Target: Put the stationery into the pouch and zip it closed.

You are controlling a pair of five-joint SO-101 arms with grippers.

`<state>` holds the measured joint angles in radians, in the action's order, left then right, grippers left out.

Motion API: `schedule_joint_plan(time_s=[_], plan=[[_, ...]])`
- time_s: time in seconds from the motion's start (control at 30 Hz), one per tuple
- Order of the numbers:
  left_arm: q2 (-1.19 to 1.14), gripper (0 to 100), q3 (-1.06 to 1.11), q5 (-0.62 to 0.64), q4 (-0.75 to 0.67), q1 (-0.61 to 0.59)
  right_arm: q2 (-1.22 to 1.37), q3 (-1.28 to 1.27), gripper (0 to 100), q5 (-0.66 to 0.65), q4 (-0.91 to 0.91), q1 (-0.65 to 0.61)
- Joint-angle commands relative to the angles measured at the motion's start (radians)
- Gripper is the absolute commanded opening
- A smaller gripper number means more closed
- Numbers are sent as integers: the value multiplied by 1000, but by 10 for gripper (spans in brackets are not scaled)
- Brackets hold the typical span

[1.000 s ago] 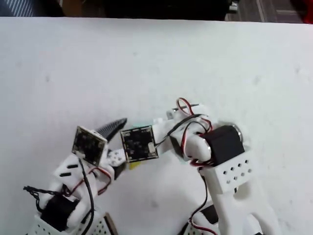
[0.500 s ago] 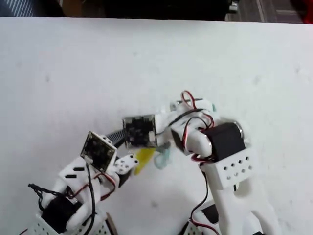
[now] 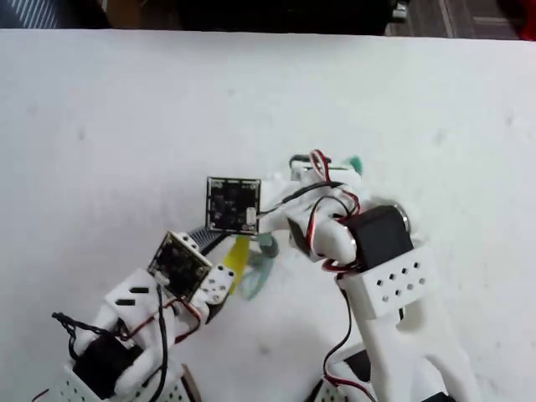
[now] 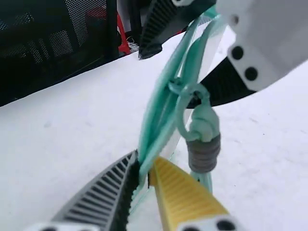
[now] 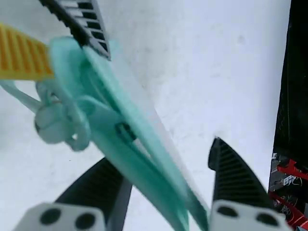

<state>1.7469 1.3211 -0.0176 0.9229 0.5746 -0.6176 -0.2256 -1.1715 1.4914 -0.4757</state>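
Note:
The teal pouch [image 4: 163, 110] hangs stretched between both grippers above the white table [image 3: 126, 126]. My left gripper [image 4: 146, 163], one finger black and one yellow, is shut on the pouch's rim beside the zipper pull [image 4: 204, 139], which carries a grey bead. In the high view that gripper [image 3: 228, 244] sits near the table's front, with part of the pouch [image 3: 255, 280] below it. My right gripper [image 5: 162, 150] stands open with the pouch's rim [image 5: 139, 159] running between its black fingers. In that view the zipper pull [image 5: 53, 125] dangles near the left gripper's yellow finger [image 5: 24, 57].
The two arms crowd together at the table's front centre, wrists almost touching. A small teal bit of the pouch [image 3: 352, 163] pokes out behind the right wrist. Dark mesh and red parts lie past the table's far edge [image 4: 57, 43].
The left arm has shifted right and nearer the front edge. The right wrist has swung toward the table's far side. The pouch has come out from under them, drawn out between the grippers.

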Motion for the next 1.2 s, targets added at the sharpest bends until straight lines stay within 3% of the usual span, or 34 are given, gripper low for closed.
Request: schedule_joint_plan(time_s=[0.0, 0.43, 0.6, 0.8, 0.97, 1.17], plan=[[-2, 23, -17, -6, -38, 24, -24, 44, 229, 74, -4, -22], [-2, 23, -11, -6, -63, 22, -282, 172, 226, 582, -5, -44], [-2, 23, -15, -6, -63, 15, -357, 170, 226, 658, -41, -42], [-2, 23, -14, -6, -81, -42, -369, 149, 225, 764, 81, -114], [-2, 23, -11, -6, -86, -36, -377, -66, 226, 769, 48, -259], [-2, 23, -11, -6, -83, -36, -377, -252, 227, 767, -71, -294]])
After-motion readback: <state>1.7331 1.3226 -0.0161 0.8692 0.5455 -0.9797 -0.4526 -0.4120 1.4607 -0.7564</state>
